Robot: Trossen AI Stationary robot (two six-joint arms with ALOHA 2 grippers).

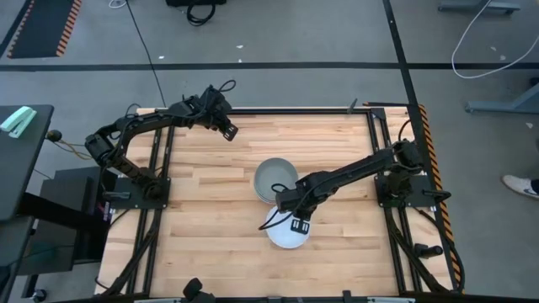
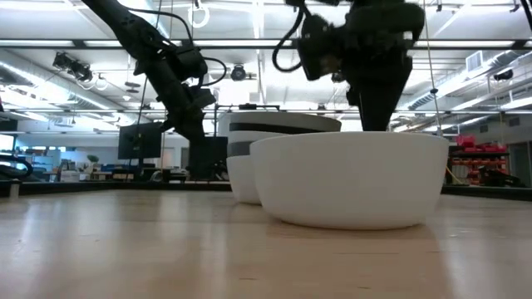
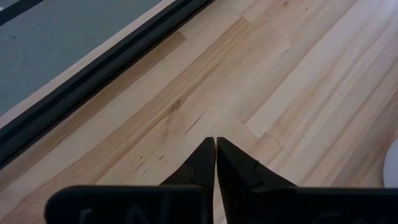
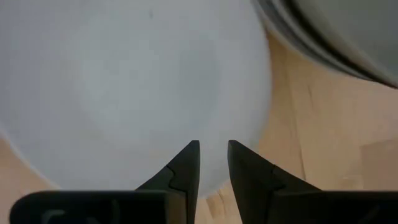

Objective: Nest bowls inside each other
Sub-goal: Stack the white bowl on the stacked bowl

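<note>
One white bowl sits right under our right gripper, whose jaws hang apart holding nothing, just beside the stack of bowls, while our left gripper, pinched shut and empty, waits well apart at the far edge.

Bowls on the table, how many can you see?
2 spots: a lone white bowl under the right gripper, and a nested stack beside it, showing several rims; more may hide inside.
</note>
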